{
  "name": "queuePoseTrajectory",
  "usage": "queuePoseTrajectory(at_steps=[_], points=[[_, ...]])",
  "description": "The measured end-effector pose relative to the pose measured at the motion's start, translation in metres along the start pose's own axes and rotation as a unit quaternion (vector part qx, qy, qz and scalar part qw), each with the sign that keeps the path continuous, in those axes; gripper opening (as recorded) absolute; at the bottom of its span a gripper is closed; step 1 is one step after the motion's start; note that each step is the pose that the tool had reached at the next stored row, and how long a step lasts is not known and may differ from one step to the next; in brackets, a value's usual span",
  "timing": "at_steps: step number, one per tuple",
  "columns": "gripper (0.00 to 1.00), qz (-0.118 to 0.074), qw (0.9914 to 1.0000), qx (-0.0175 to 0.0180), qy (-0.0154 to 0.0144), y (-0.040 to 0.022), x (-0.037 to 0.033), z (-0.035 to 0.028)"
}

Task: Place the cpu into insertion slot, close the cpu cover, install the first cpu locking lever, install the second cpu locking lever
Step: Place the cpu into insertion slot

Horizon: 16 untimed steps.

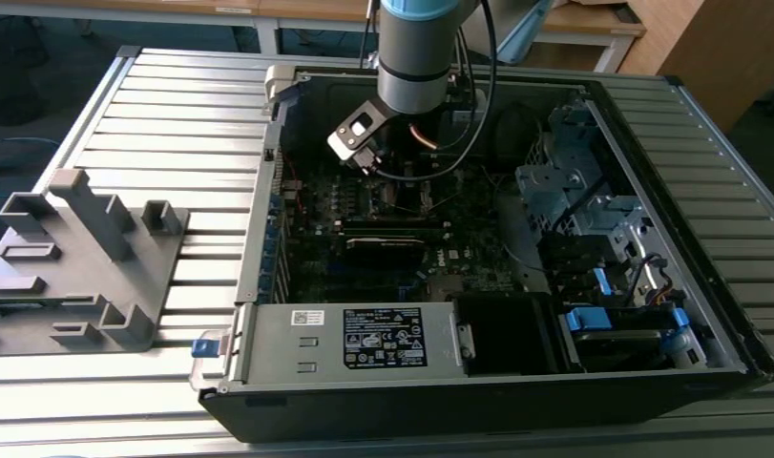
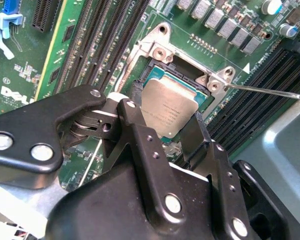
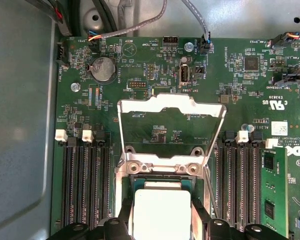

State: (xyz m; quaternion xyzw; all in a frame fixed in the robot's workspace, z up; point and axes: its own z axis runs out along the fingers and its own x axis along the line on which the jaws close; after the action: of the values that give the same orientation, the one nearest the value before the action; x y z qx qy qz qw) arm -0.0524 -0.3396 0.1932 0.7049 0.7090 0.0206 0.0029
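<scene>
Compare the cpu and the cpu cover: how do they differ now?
The cpu is a solid plate with a dull metal top; the cpu cover is a thin frame around a large window. The cpu sits at the insertion slot, clamped by the gripper; the cover stands swung open, untouched. Both are square and silvery.

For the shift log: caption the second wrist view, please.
The gripper holds the cpu between its fingers at the insertion slot.

A robotics lab: an opened computer tower [image 1: 489, 405] lies on a slatted metal bench [image 1: 170, 105], a grey jig [image 1: 88, 248] beside it (wooden desks [image 1: 591, 17] behind it), a robot arm [image 1: 419, 57] above.
</scene>
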Motion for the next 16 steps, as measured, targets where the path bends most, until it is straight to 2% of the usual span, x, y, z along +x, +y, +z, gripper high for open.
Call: queuePoseTrajectory(at_steps=[16], points=[[0.55,0.000,1.00000,0.0000,0.0001,0.0000,0.0000,0.0004]])
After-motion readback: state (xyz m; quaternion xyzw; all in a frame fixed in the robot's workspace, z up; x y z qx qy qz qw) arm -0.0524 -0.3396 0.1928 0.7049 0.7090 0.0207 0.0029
